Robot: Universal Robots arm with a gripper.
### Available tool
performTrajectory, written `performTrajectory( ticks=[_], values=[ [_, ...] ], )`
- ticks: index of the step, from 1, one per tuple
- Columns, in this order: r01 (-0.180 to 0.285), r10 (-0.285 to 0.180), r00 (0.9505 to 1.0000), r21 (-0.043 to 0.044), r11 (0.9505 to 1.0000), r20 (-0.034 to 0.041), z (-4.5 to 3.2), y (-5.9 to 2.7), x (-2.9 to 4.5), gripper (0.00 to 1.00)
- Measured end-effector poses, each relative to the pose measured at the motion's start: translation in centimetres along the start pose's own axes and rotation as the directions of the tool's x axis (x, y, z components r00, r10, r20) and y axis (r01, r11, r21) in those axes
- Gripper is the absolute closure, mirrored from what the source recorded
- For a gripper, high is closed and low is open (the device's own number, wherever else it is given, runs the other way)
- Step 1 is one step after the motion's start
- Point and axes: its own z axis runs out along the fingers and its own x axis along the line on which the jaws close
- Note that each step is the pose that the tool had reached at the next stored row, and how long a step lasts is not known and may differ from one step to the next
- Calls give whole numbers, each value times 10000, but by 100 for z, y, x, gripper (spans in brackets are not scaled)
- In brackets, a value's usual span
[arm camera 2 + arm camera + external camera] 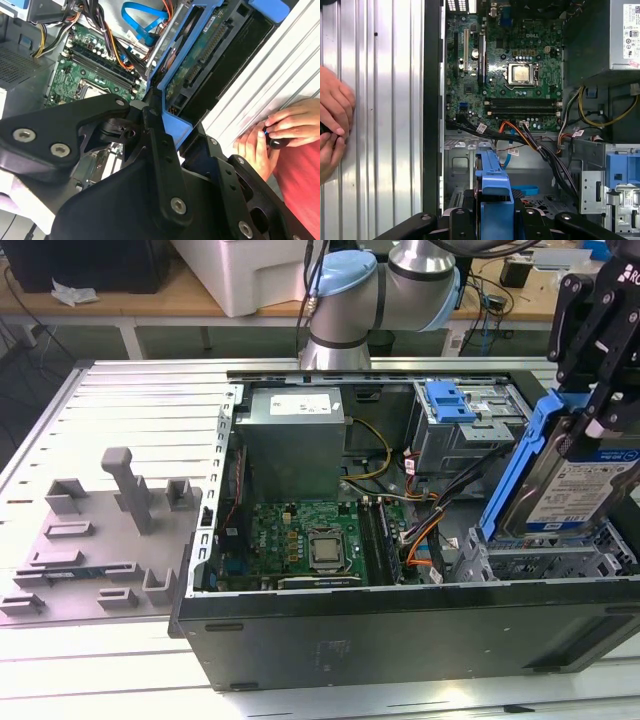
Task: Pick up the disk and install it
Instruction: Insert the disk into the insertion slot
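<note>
I stand by a slotted metal table (150, 410) on which an open computer case (400, 640) lies on its side. The black gripper (590, 428) is at the exterior view's right, over the near right corner of the case, and its fingers are clamped on the disk (575, 490). The disk is held in the air, tilted, with its labelled face toward the near side and its blue bracket (520, 465) running along the edge. Its lower end is down at the grey metal bay (540, 558) in that corner; I cannot tell if it touches the bay. In the second wrist view the green circuit board (200, 65) on the other face of the disk is seen. Farther in the case, a blue latch (449, 400) sits on top of a grey drive cage (470, 445). The motherboard (290, 540) lies in the middle of the case, and the grey power supply (290, 440) is beyond it. On the table at the exterior view's left rests a grey fixture plate (160, 540) with several upright blocks. A person's hands (280, 131) rest together on the table just outside the case wall.
</note>
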Motion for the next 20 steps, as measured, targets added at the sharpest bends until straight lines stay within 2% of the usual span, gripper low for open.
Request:
performTrajectory(
  ticks=[20],
  values=[
    [1,-1,10000,30,10000,1,135,-2,-2,63]
  ],
)
